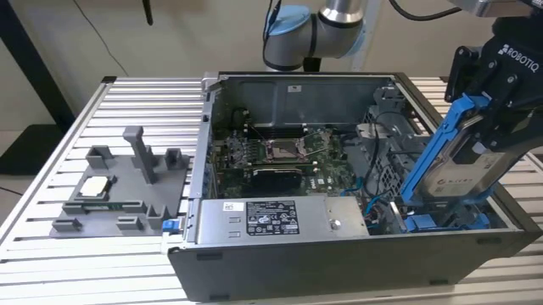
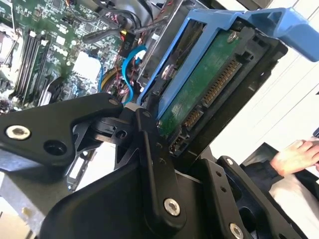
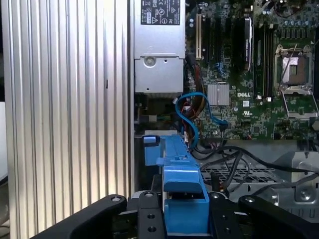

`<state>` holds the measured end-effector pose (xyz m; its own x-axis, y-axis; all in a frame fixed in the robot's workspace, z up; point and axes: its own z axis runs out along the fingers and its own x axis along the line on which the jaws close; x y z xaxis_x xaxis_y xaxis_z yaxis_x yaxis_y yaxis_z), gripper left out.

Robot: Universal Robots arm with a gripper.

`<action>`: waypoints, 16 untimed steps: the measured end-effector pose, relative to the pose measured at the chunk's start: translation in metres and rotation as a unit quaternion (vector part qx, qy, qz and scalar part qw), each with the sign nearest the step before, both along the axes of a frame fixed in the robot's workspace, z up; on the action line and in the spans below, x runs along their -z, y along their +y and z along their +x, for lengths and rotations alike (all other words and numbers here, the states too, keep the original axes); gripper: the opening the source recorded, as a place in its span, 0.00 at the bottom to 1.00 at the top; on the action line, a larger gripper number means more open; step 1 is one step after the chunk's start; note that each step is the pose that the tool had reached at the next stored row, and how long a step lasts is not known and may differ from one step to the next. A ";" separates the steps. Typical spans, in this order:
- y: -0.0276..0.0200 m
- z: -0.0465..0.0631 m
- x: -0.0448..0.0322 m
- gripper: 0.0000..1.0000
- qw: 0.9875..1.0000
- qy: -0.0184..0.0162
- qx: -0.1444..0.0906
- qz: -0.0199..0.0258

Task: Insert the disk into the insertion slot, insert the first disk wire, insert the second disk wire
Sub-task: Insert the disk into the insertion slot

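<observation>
The disk (image 1: 465, 173), clipped in its blue carrier frame (image 1: 434, 149), is hanging tilted above the corner of the computer case (image 1: 339, 270) at the exterior view's right. Its lower end is dipping toward the insertion slot (image 1: 441, 221) but is not lying flat in it. The gripper (image 1: 488, 130) is clamping the drive by its upper part, closed on the carrier's sides, as both wrist views are showing.

In the second wrist view the drive's green circuit board (image 2: 197, 99) is facing the camera, and its connector strip (image 2: 219, 82) is standing bare, with no plug on it. In the first wrist view a blue cable (image 3: 192, 107) is looping loose inside the case, between the grey power-supply box (image 3: 158, 55) and the motherboard (image 3: 259, 84). Whether it is one of the two disk wires is hard to tell.

Judging by this, the first step is under way and unfinished: the disk is being held at the slot's mouth, not seated, and both wire insertions are waiting to be done. A person's hand (image 2: 294, 155) is resting beyond the case, well apart from the drive.
</observation>
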<state>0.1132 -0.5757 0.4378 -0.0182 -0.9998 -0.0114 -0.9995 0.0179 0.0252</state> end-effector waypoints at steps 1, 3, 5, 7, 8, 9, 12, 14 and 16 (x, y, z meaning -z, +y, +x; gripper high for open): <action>-0.0001 0.001 0.0012 0.33 1.000 0.000 0.000 0.000; -0.0001 0.002 0.0036 0.33 1.000 0.000 0.000 0.000; -0.0002 0.002 0.0062 0.33 1.000 0.000 0.000 0.000; -0.0002 0.003 0.0089 0.33 1.000 0.000 0.000 0.000; -0.0002 0.003 0.0101 0.33 1.000 0.000 0.000 0.000; -0.0002 0.003 0.0115 0.33 1.000 0.000 0.000 0.000; -0.0002 0.004 0.0147 0.33 1.000 0.000 0.000 0.000; -0.0002 0.005 0.0167 0.33 1.000 0.000 0.000 0.000; -0.0002 0.005 0.0189 0.33 1.000 0.000 0.000 0.000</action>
<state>0.1178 -0.5759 0.4189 -0.0182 -0.9998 -0.0115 -0.9995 0.0179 0.0252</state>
